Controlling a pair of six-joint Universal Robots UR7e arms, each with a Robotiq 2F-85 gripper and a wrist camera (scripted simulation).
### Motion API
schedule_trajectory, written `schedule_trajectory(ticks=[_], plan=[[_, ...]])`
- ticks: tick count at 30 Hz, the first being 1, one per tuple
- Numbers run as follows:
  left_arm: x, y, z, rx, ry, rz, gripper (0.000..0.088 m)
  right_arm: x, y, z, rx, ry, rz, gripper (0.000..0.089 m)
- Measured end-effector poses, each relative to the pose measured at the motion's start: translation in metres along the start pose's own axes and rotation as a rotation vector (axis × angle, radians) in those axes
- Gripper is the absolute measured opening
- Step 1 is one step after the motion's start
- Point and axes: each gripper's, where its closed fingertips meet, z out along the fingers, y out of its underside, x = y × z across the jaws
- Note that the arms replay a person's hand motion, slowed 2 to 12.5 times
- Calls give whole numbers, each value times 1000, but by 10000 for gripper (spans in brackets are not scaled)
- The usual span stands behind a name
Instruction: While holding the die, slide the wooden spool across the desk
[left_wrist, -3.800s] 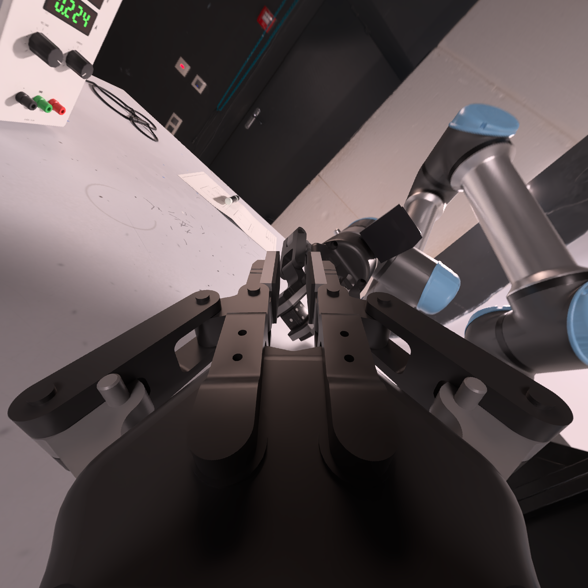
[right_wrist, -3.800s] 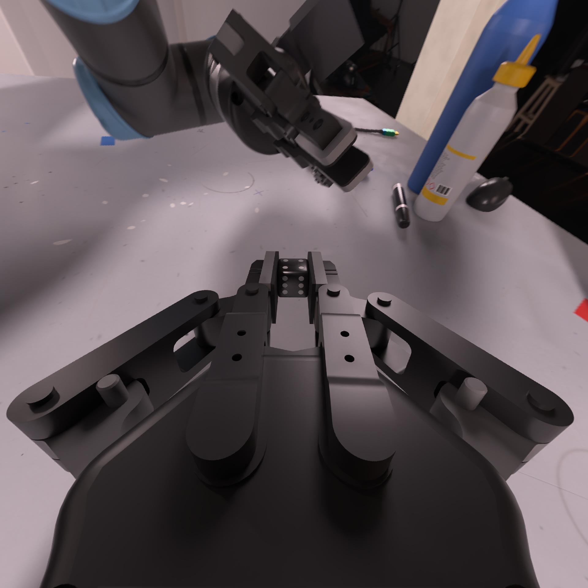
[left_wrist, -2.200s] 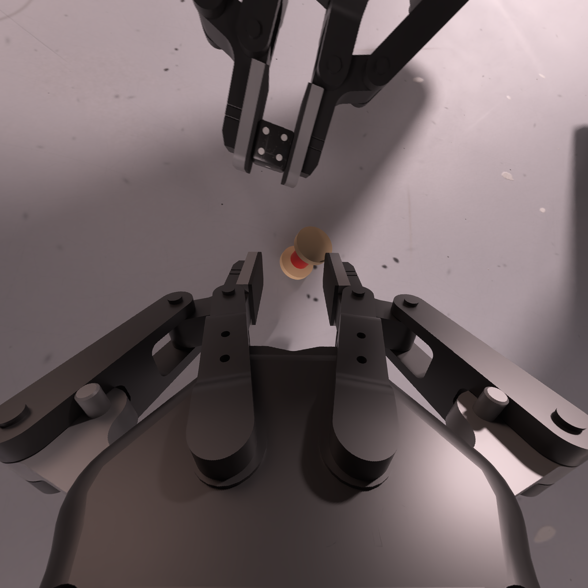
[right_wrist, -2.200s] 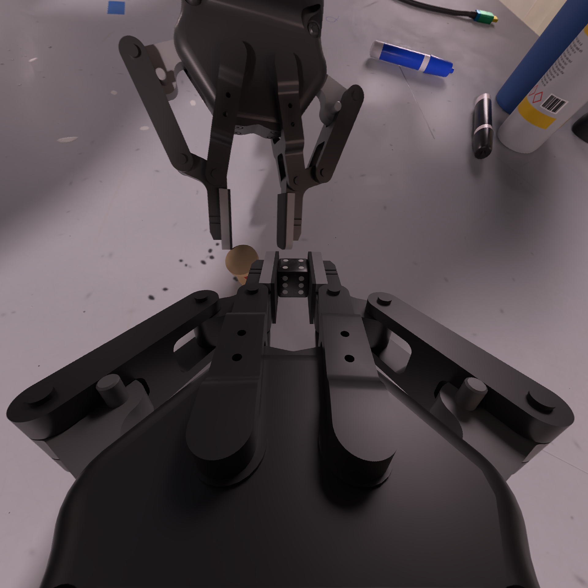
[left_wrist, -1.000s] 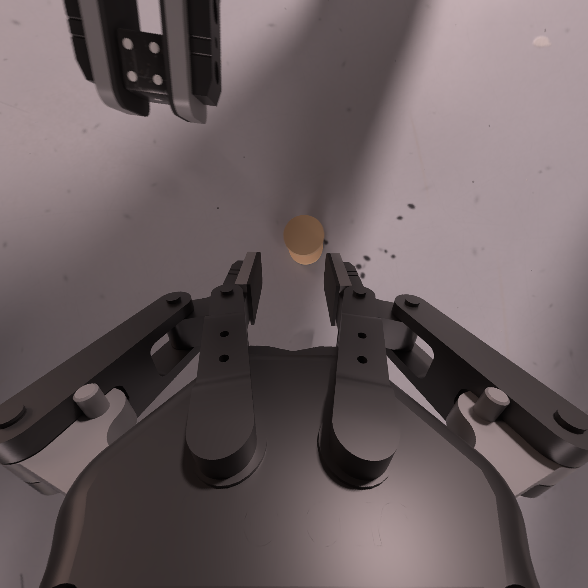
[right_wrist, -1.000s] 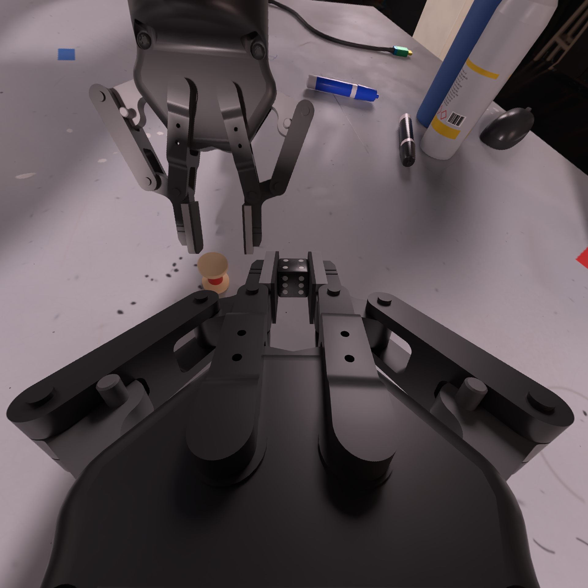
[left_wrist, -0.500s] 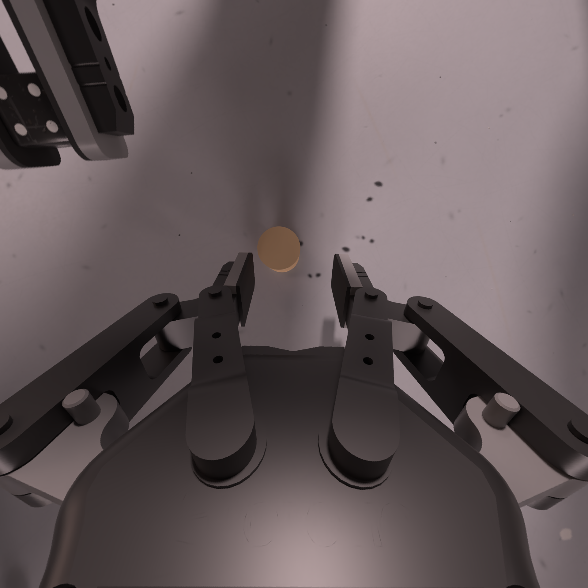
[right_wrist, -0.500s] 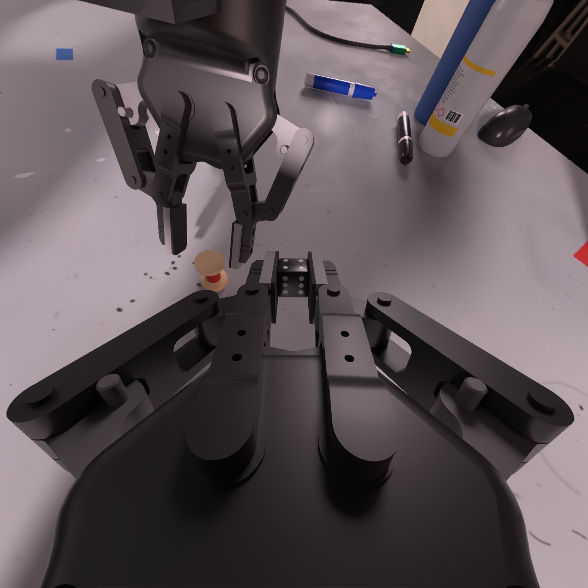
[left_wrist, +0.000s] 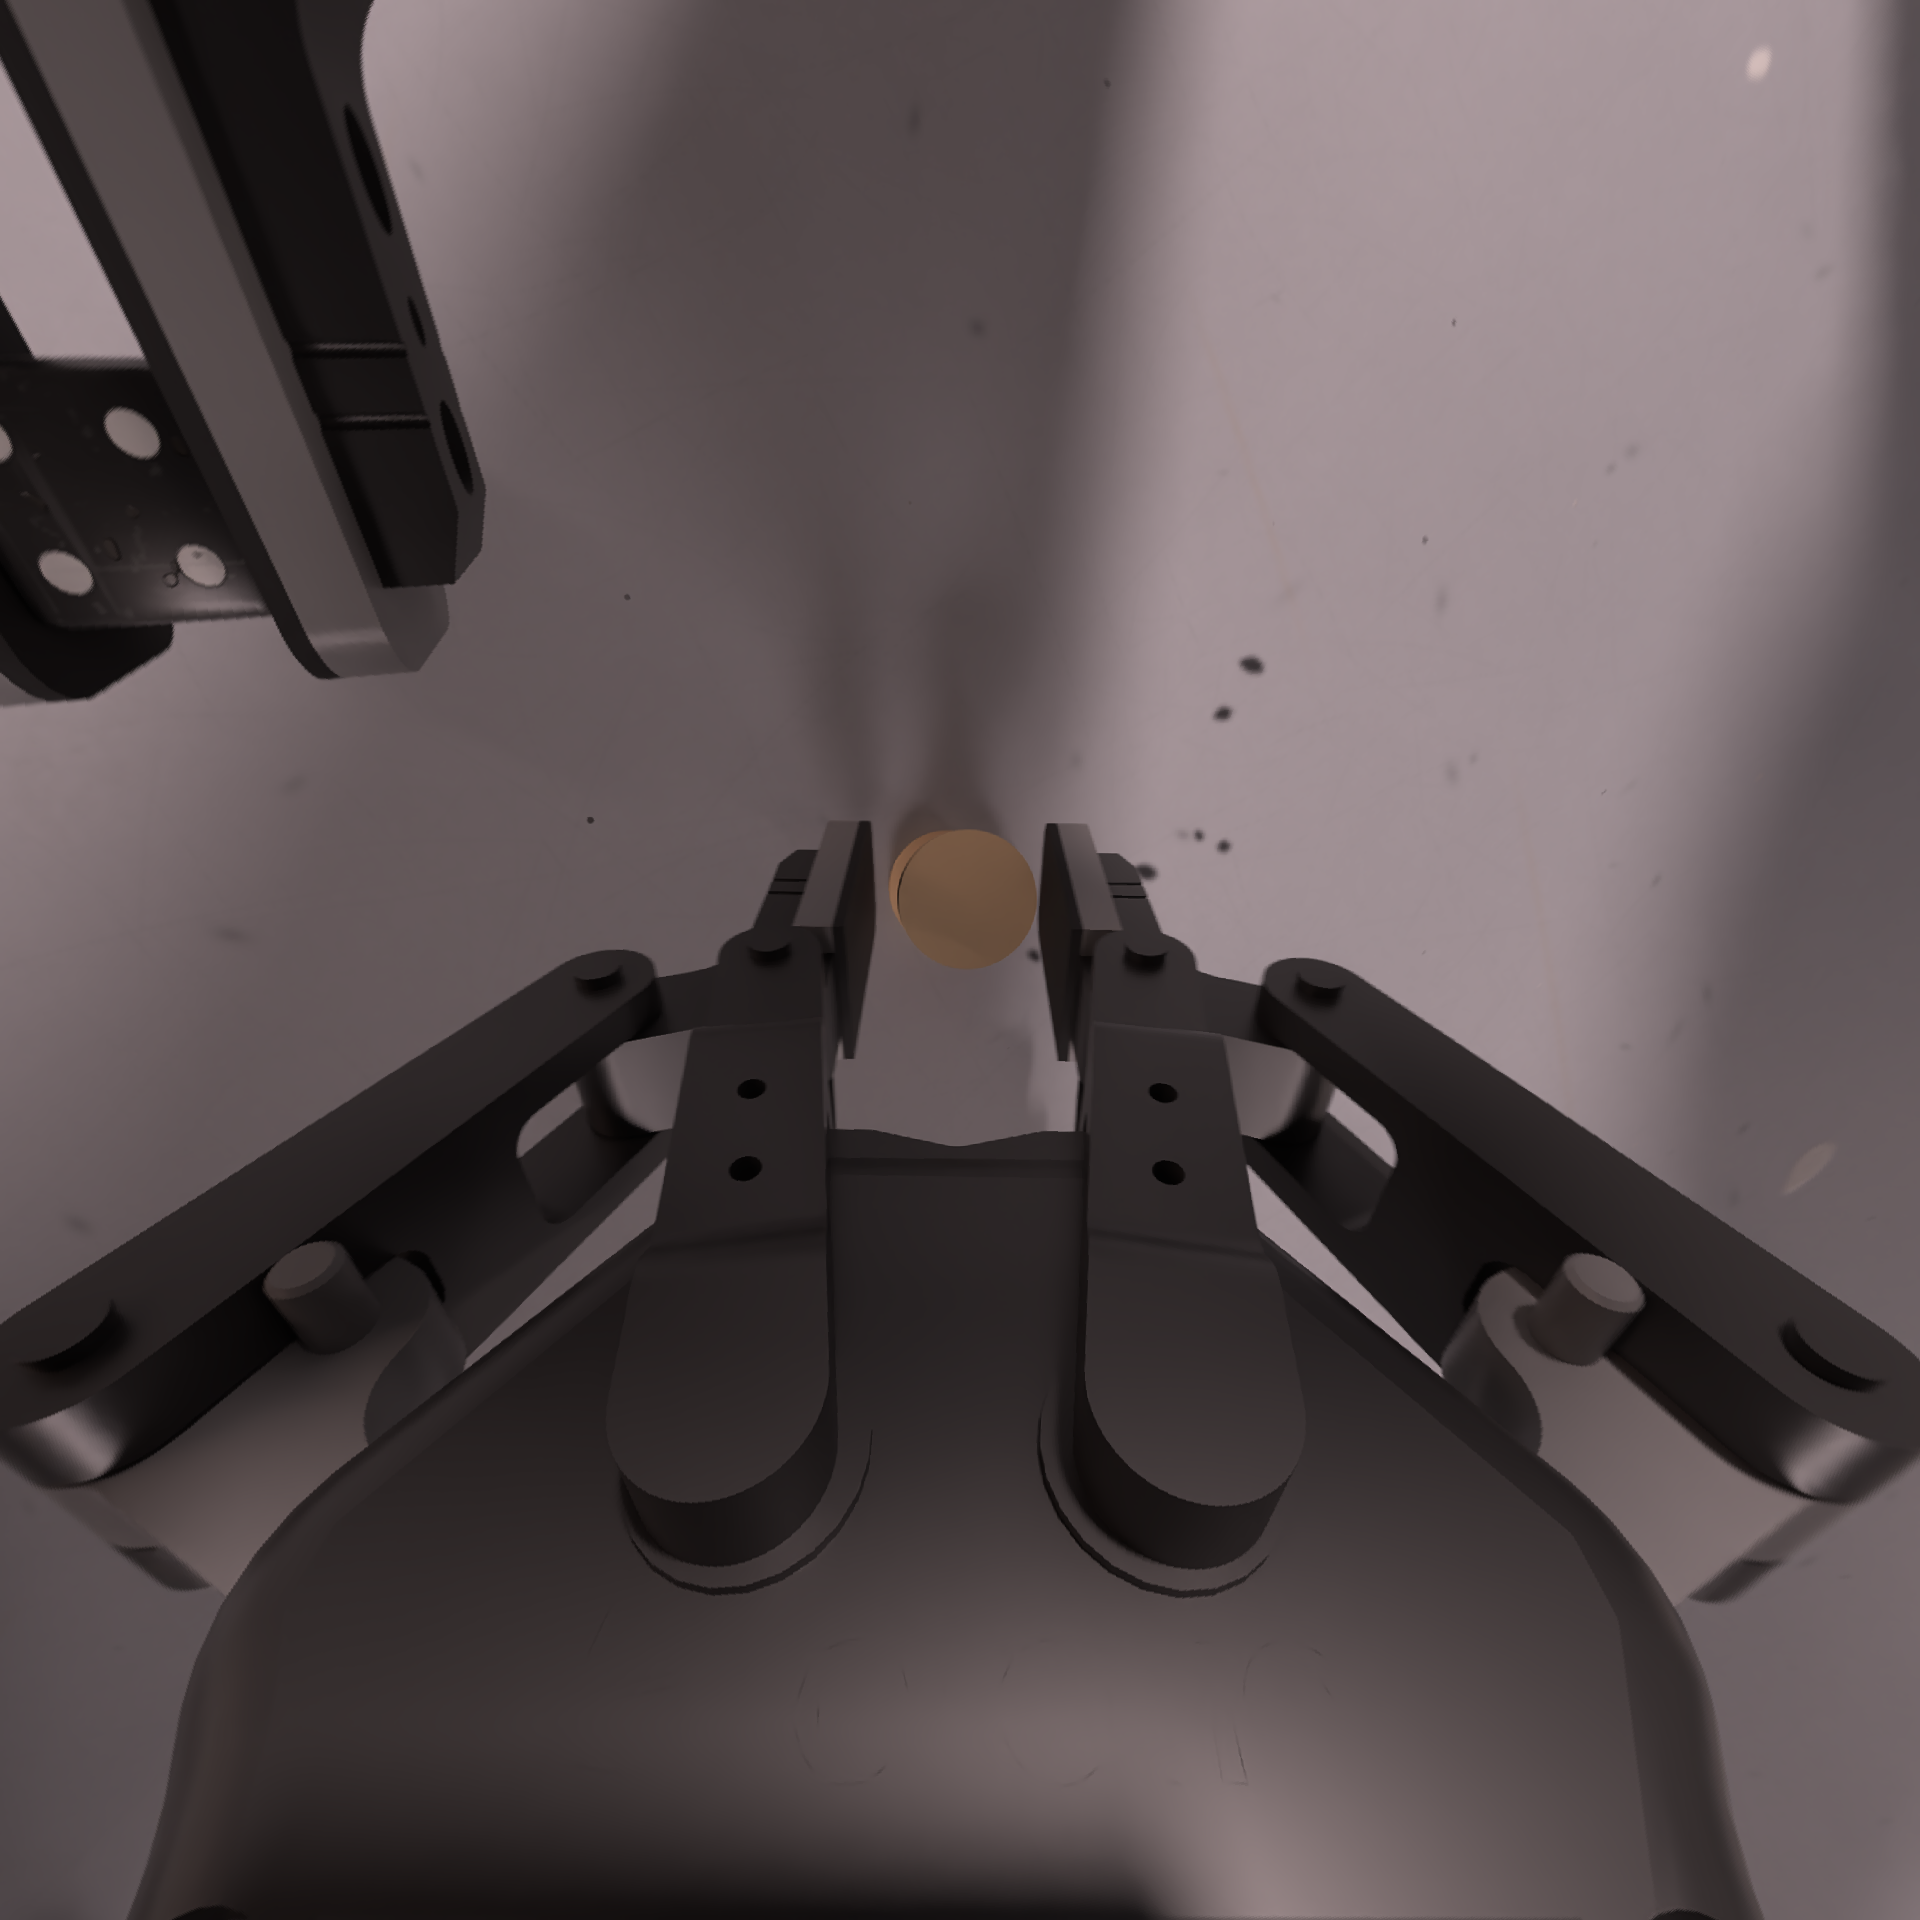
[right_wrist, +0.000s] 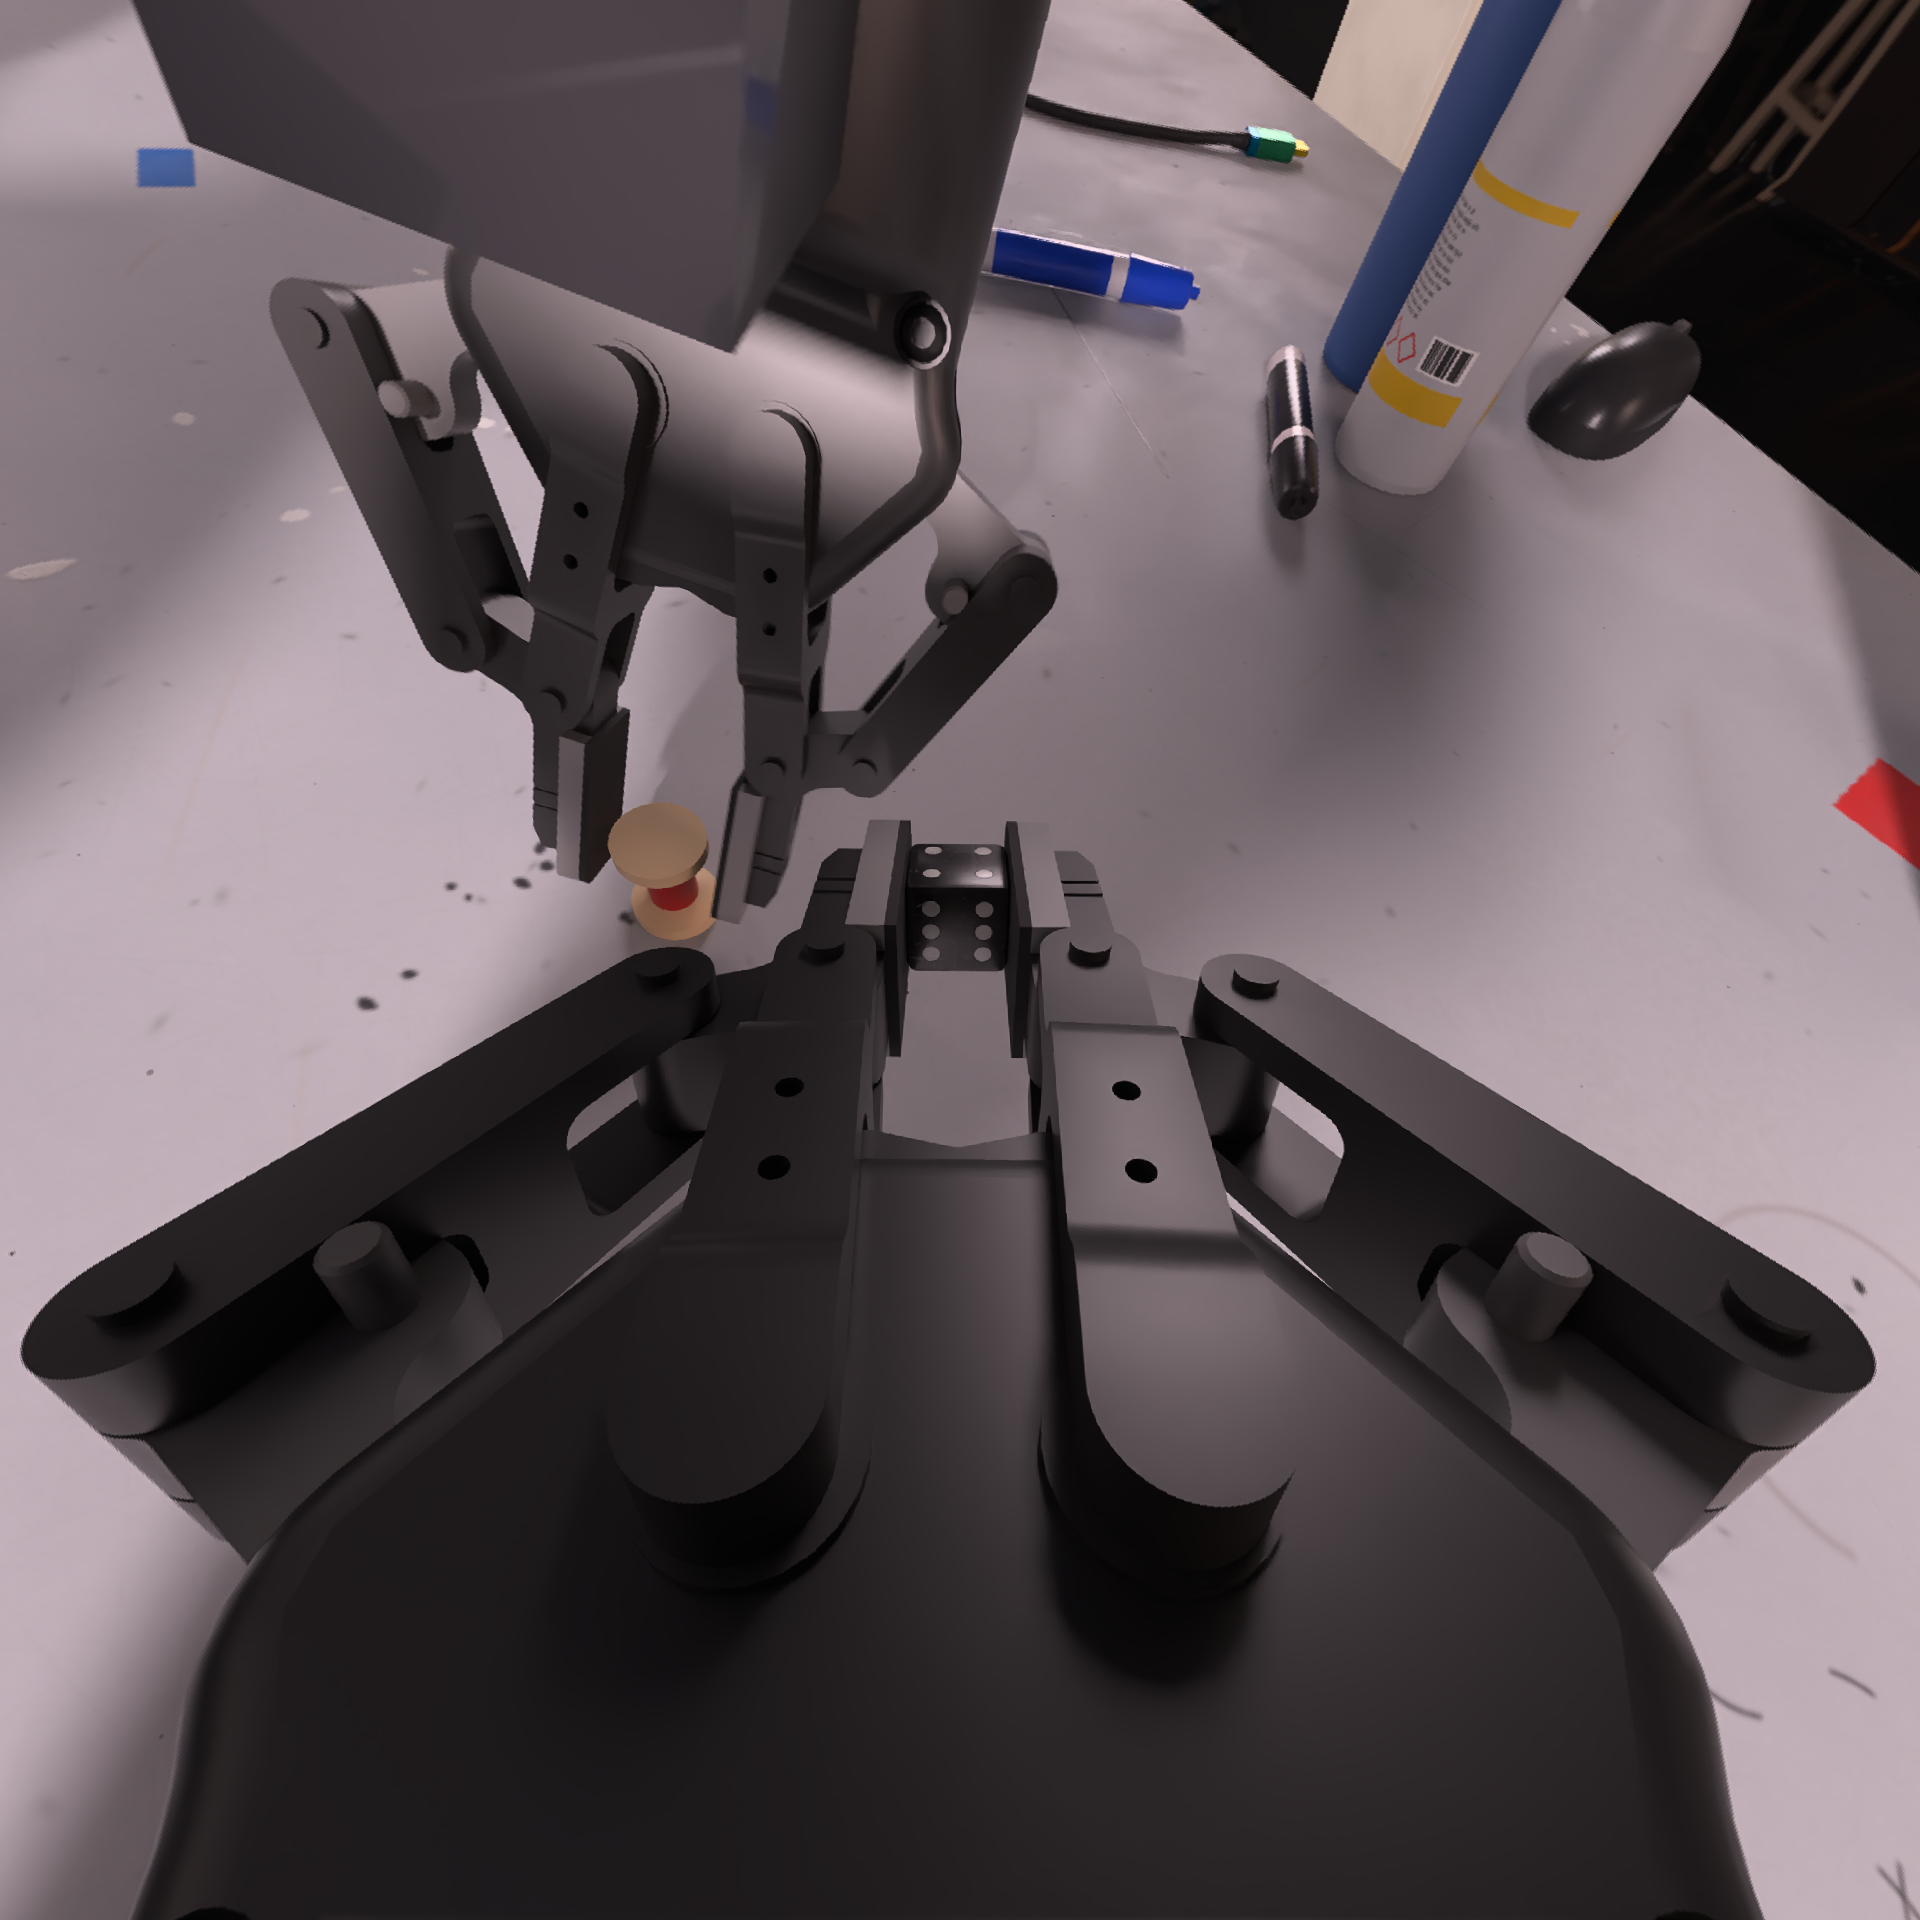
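The wooden spool (left_wrist: 964, 900) stands upright on the grey desk, its round tan top facing my left wrist camera. My left gripper (left_wrist: 958, 883) is open and lowered around it, one finger on each side with a small gap to each. In the right wrist view the spool (right_wrist: 665, 883) shows red thread between tan flanges, with the left gripper (right_wrist: 665, 868) straddling it. My right gripper (right_wrist: 956, 883) is shut on the black die (right_wrist: 956, 902) with white pips, held well above the desk, right of the spool. The die (left_wrist: 99, 499) also shows at the left wrist view's upper left.
On the desk (right_wrist: 1351, 727) at the back right stand a tall white and blue bottle (right_wrist: 1455, 270), a black marker (right_wrist: 1291, 431), a blue marker (right_wrist: 1086, 268), a dark mouse-shaped object (right_wrist: 1610, 390) and a cable end (right_wrist: 1273, 142). A red tape patch (right_wrist: 1886, 821) is at the right edge.
My left gripper has come down so its fingers now flank the spool, and the fingers have narrowed. My right gripper has kept hold of the die and stayed nearly still.
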Motion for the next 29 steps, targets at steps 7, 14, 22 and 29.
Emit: schedule_trajectory(ticks=[7, 14, 22, 29], plan=[[2, 1, -2, 13, -5, -178, 223, 6, 1, -3, 3, 24, 17, 159], [-3, 16, -12, 67, -145, -525, 224, 14, 3, -4, -15, 73, 40, 159], [3, 49, -26, 142, -329, -844, 224, 19, 3, -4, -21, 103, 79, 159], [16, 73, -34, 202, -413, -991, 224, 19, 3, -3, -25, 109, 88, 159]])
